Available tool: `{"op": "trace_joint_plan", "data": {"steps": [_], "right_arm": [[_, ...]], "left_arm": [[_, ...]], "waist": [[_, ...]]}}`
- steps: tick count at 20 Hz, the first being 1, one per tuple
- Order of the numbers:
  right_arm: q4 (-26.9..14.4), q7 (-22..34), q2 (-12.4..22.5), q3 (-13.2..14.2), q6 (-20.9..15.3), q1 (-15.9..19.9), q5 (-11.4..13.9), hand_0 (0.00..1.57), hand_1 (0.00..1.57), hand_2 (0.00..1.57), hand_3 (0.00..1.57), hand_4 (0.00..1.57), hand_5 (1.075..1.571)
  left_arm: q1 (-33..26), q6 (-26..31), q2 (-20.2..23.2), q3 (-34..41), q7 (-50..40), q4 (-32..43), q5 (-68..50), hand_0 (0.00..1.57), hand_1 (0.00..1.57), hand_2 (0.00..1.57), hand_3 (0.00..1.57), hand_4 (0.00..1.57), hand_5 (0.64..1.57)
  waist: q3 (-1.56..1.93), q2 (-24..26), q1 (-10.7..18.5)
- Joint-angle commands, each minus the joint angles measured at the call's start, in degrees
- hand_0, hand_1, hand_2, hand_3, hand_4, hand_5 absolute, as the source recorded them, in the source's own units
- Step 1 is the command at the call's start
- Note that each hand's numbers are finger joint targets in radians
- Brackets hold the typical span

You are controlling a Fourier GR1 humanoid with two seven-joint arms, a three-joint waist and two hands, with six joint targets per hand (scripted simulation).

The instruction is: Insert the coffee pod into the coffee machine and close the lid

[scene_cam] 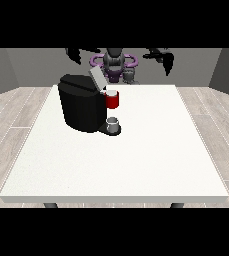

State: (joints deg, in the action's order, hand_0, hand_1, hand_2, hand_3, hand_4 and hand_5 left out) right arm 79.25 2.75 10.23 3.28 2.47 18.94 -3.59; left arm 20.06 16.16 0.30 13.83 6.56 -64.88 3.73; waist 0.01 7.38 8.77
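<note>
The black coffee machine [81, 107] stands on the white table [136, 160], left of the middle. Its grey lid [98, 77] is tilted up and open. On the machine's front is a red holder [113, 101], and a small pale round thing [112, 93], which looks like the coffee pod, sits in its top. The hand at the view's left [75, 54] and the hand at the view's right [164, 59] are both raised high beyond the table's far edge. Their fingers hang relaxed, they hold nothing, and both are well apart from the machine.
A small grey cup [114, 123] rests on the machine's base plate under the red holder. The robot's torso [114, 62] is behind the far edge. Wooden floor surrounds the table.
</note>
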Motion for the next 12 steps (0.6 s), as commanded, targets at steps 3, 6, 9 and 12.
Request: {"op": "trace_joint_plan", "data": {"steps": [3,6,9,12], "right_arm": [[-7.08,-1.86,1.39,3.27,2.03,3.85,-1.54,0.0,0.0,0.0,0.0,0.0,1.571],[-7.88,-2.45,-0.14,1.28,0.54,7.98,0.99,0.0,0.0,0.0,0.0,0.0,1.571],[-8.68,-1.68,-1.59,0.89,0.99,9.59,0.16,0.0,0.0,0.0,0.0,0.0,1.571],[-14.37,-5.35,-0.33,3.38,-0.04,11.38,1.08,0.0,0.0,0.0,0.0,0.0,1.571]], "left_arm": [[-1.17,-0.42,0.22,-1.9,-4.17,-7.6,-1.83,0.0,0.0,0.0,0.0,0.0,1.571],[-1.39,-1.99,1.36,-2.08,-3.52,-8.84,-2.27,0.0,0.0,0.0,0.0,0.0,1.571],[-3.66,-3.09,1.76,-2.34,-2.18,-8.68,-1.99,0.0,0.0,0.0,0.0,0.0,1.571],[-5.18,-2.06,0.84,-5.39,-2.47,-13.86,-1.75,0.0,0.0,0.0,0.0,0.0,1.571]], "waist": [[0.01,-4.51,1.01],[-0.01,-6.8,-1.39],[-0.02,-7.9,-2.47],[0.0,-9.05,0.99]]}}
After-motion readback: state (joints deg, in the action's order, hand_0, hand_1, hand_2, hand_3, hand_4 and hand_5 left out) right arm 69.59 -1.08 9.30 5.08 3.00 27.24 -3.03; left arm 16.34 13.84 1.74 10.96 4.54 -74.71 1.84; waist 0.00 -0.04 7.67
